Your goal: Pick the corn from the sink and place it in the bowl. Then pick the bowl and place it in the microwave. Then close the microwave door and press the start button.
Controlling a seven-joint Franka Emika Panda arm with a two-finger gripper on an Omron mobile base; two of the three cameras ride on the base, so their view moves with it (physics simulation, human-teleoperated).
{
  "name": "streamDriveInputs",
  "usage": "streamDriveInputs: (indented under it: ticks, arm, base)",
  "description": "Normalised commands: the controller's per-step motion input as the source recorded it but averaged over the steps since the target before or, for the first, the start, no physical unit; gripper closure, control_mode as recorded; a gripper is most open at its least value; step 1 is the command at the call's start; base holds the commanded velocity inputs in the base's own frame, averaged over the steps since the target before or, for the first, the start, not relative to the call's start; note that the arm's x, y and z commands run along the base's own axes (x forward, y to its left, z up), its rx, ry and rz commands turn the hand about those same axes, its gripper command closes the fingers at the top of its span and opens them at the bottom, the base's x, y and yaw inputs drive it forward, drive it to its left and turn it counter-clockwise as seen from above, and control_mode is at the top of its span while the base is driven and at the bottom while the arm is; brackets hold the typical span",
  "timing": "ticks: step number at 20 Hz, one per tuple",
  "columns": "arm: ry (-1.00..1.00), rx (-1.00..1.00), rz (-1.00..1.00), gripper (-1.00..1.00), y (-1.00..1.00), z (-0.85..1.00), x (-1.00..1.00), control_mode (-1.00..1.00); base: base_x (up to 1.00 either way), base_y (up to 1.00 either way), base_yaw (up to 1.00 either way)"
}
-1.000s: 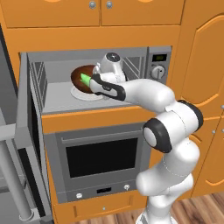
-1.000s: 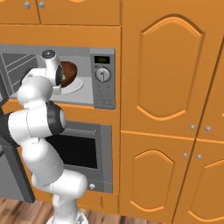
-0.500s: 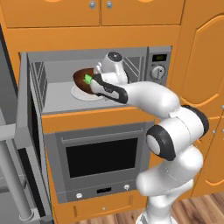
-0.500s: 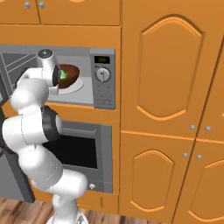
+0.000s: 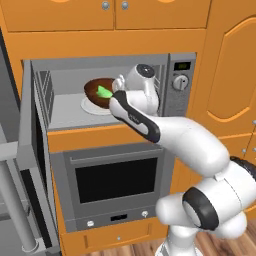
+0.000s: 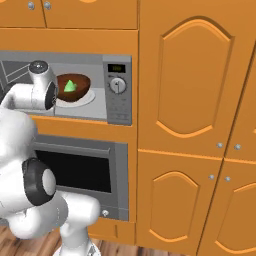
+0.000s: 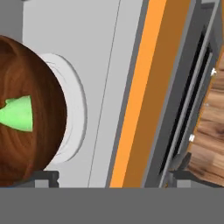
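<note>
On turntable sat bowl (image 5: pixel 100 92) holding corn (image 5: pixel 104 92); gripper (image 7: pixel 113 178) spread empty, at bowl's 3 o'clock. Best cleared straight out before swinging door (image 5: pixel 35 150).

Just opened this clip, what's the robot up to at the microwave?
The bowl with the corn in it sits on the white turntable plate inside the microwave. The white arm reaches into the opening, and its hand looks out over the bowl's rim rather than around it. The microwave door hangs wide open on the left, so closing it and pressing start are not yet done.
</note>
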Motion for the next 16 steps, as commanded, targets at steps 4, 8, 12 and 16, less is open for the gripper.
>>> streamDriveInputs:
  ticks: [4,8,12,16]
  arm:
    - [0.0,0.09,0.11,-1.0,-0.12,0.46,-1.0,-1.0]
    - [0.0,0.08,0.2,-1.0,-0.19,0.51,-1.0,-1.0]
    - [0.04,0.05,0.32,-1.0,-0.09,0.49,-1.0,-1.0]
    - [0.02,0.0,0.45,-1.0,0.0,0.35,-1.0,-1.0]
  base:
    - [0.0,0.0,0.0]
    - [0.0,0.0,0.0]
    - [0.0,0.0,0.0]
    - [0.0,0.0,0.0]
